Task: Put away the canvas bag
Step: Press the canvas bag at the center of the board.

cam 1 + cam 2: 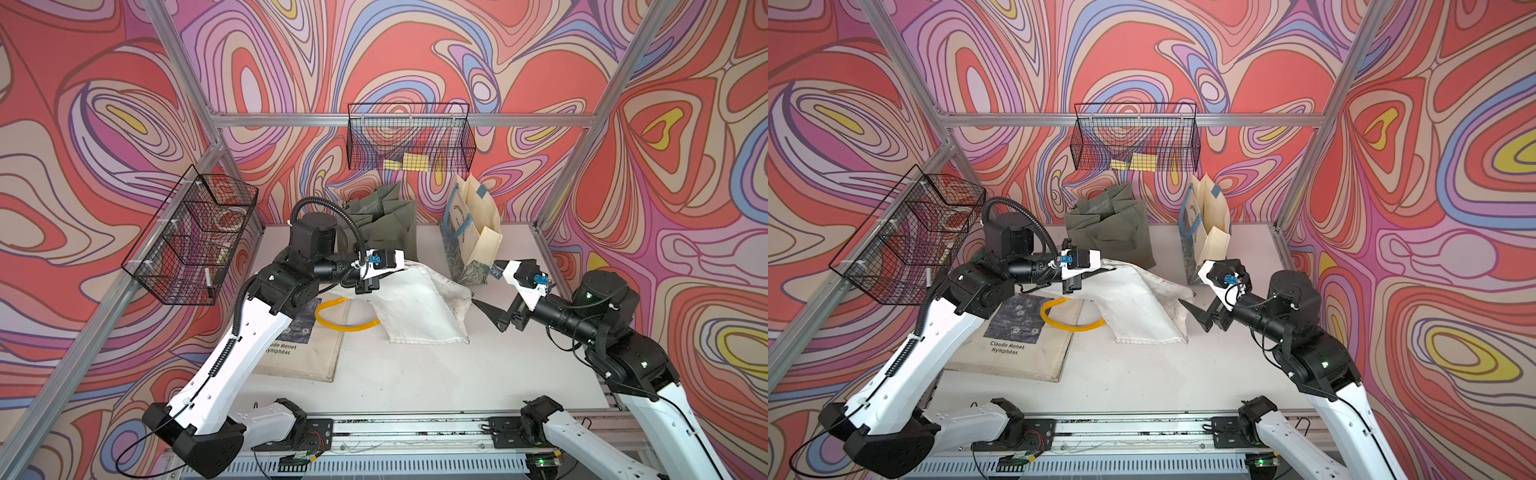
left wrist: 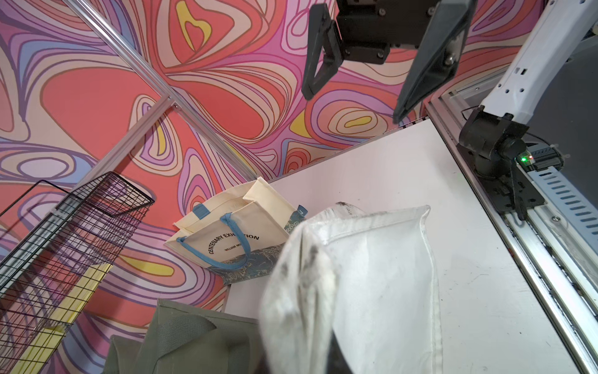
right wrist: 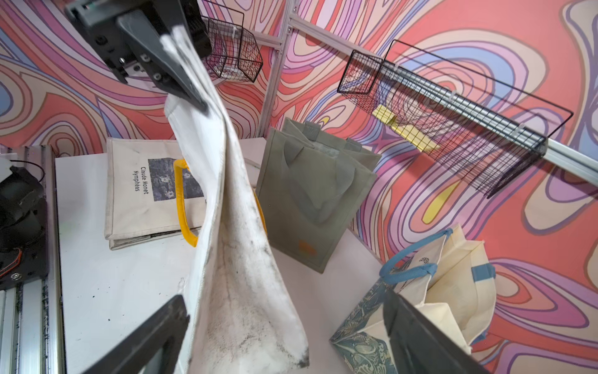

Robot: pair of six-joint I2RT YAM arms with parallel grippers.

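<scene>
Left hand clamped on raised corner of bag; right hand wide open, empty, just beside it.

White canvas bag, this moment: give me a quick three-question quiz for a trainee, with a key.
1. True or false: the left gripper is shut on the white bag.
2. Which bag lies flat on the table? A) green bag B) Monet-print bag C) cream bag with blue handles
3. Fill in: the right gripper stands ___ (open or shut).
Key: 1 true; 2 B; 3 open.
</scene>
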